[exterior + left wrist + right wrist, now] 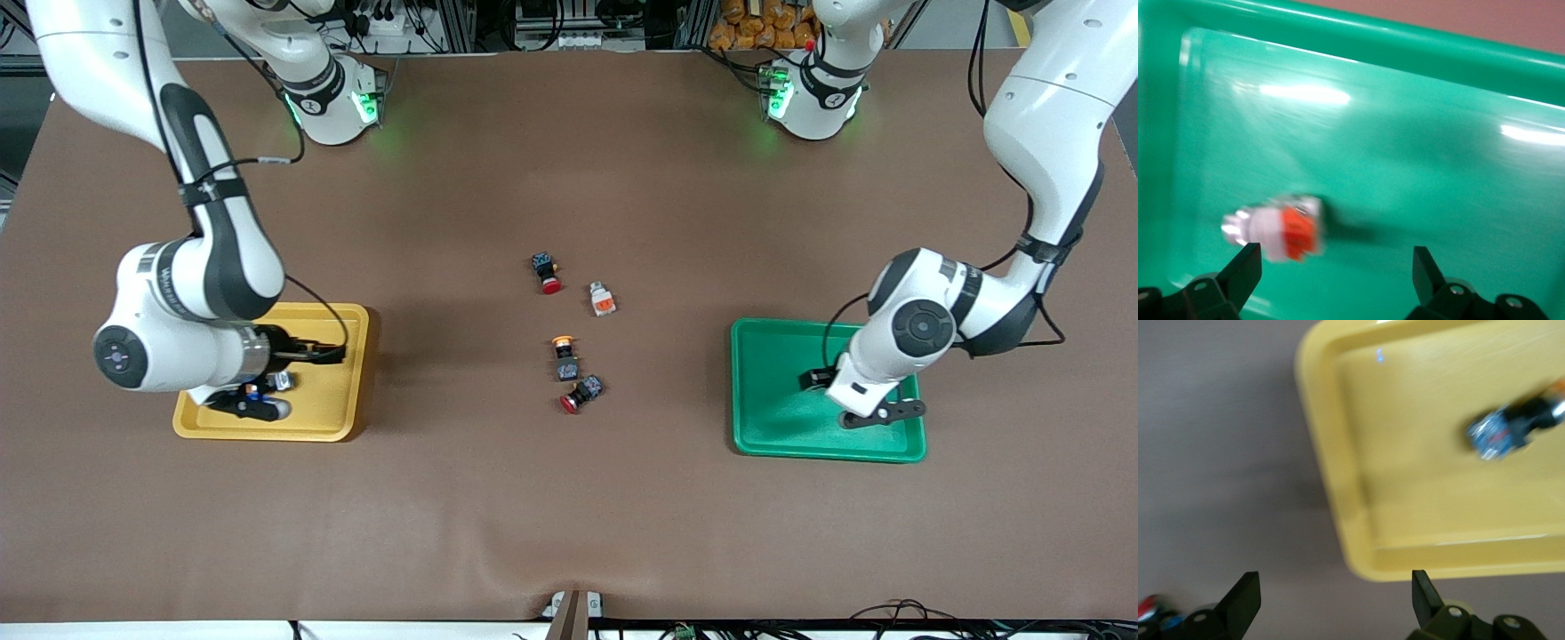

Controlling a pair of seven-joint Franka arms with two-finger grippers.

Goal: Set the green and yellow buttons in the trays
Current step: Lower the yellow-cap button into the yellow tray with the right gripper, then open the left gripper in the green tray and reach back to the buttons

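The green tray [772,382] holds a whitish-grey button with an orange section [1281,227], lying on the tray floor [1371,133]. My left gripper [1337,267] is open and empty just above it, over the green tray [889,414]. The yellow tray [342,413] holds a black-bodied button with an orange-yellow cap [1508,427], which also shows in the front view [269,384]. My right gripper [1335,590] is open and empty, over that tray's edge [1358,547] toward the table's middle [329,353]. A whitish-grey and orange button [603,300] and an orange-yellow-capped button [564,356] lie mid-table.
Two black switches with red caps lie mid-table: one [546,273] farther from the front camera than the loose buttons, one [581,393] nearer. The second shows at the edge of the right wrist view [1148,610]. Brown table surface [569,516] lies between the trays.
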